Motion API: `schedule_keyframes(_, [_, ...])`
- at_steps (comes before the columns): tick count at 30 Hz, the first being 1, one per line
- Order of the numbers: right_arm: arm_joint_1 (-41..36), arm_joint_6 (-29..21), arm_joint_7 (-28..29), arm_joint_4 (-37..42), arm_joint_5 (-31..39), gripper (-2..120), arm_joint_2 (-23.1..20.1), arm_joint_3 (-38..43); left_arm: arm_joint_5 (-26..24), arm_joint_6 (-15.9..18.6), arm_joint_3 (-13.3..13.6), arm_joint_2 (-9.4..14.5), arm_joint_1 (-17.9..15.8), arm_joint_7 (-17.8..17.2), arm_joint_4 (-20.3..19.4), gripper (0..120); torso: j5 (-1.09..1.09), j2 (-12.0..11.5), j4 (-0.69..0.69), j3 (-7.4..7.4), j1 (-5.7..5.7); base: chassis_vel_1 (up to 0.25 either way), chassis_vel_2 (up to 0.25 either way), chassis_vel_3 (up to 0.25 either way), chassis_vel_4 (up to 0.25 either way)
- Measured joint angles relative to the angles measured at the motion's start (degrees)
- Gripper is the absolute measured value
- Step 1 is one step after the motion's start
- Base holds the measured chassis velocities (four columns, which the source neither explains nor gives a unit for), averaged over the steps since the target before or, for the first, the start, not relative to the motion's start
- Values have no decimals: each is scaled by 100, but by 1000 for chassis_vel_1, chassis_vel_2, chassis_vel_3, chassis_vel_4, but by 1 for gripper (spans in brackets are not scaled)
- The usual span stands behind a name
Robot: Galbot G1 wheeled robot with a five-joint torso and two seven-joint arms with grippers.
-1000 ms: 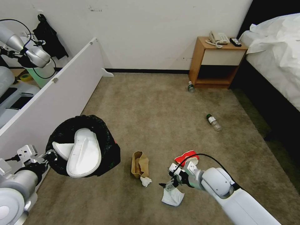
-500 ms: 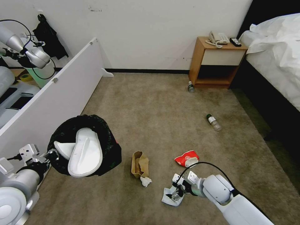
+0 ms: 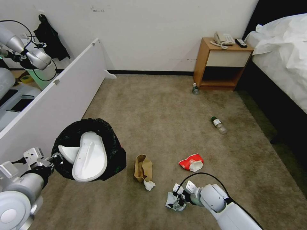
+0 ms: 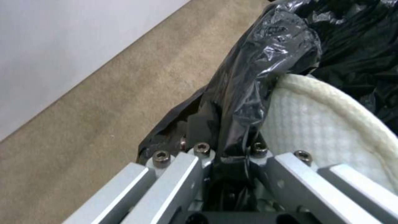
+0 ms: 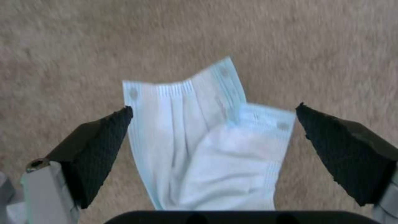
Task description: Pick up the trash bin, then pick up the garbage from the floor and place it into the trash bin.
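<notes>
a hotel-style room seen from the robot's head, beige carpet floor (image 3: 166, 115) across the frame. at lower left, the left gripper (image 3: 55, 158) is clamped on the black bag rim of the trash bin (image 3: 110, 150), holding the bin up off the carpet, its mouth facing the camera; two white slippers (image 3: 90, 156) lie inside, the larger one's long axis running up and down the frame. at bottom centre, the right gripper (image 3: 175, 202) is low over a pale blue face mask (image 5: 207, 140), its fingers (image 5: 99, 146) spread wide to either side of the mask and not touching it. the mask lies flat and folded on the carpet. left of it sit a brown paper bag (image 3: 143, 167) and white crumpled paper (image 3: 149, 185); above it, a red-white wrapper (image 3: 191, 162), print unreadable. two clear bottles (image 3: 218, 124) lie toward the upper right, one with a white label, the other with a green label by the nightstand (image 3: 220, 64); label text is too small to read.
</notes>
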Motion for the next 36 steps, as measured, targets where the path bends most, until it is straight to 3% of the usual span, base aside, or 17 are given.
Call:
schedule_keyframes(31, [-372,85,-13,-222,-339,100,-112,172,-18,0,-17,-17,-9,8,-2,1,0,0,1,0,0,0,0,0,0])
schedule_keyframes(34, [-369,106,-22,-222,-340,93,-107,175,-18,0,-24,-17,-7,8,-10,1,1,0,1,0,0,0,0,0,0])
schedule_keyframes(36, [-356,139,-23,-221,-340,82,-106,181,-18,0,-33,-13,-6,8,-12,1,1,0,1,0,0,0,0,0,0])
